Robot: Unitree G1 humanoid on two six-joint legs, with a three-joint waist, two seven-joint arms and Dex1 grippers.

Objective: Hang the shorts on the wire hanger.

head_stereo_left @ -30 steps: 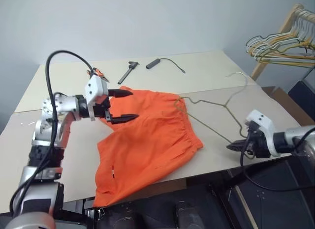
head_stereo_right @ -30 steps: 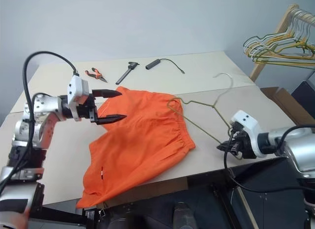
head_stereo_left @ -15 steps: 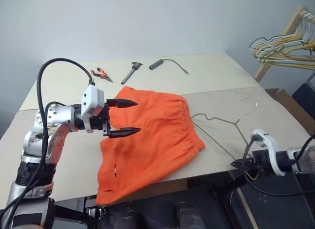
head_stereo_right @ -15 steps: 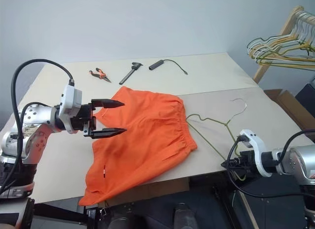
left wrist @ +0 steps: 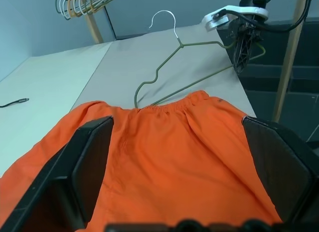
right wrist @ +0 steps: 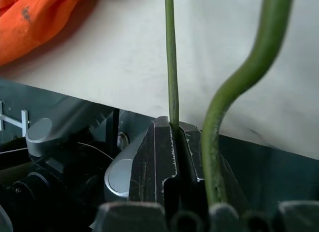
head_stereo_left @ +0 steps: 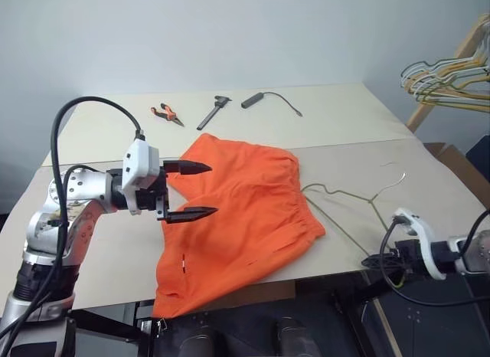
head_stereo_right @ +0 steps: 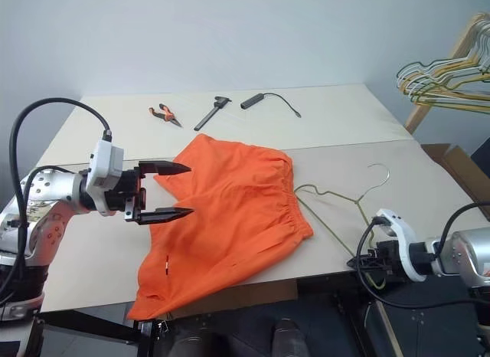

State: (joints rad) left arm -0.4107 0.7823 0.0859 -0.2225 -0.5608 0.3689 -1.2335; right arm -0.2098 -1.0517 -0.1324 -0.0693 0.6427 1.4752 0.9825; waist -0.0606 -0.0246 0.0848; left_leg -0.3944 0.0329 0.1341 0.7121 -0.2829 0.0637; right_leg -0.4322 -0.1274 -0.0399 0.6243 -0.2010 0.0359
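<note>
Lab-like room, bare worktable (head_stereo_left: 344, 116), pliers (head_stereo_left: 165, 113), hanger rack (head_stereo_left: 452, 70)

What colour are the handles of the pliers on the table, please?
Orange and black, on the pliers; clearest in the right eye view.

Legible markings — none you can read: no text, label, brand, number or sign on any item or surface — your entry stays blank.

The shorts (head_stereo_left: 237, 211) hem hangs visible below the table (head_stereo_left: 115, 250) edge.
</note>
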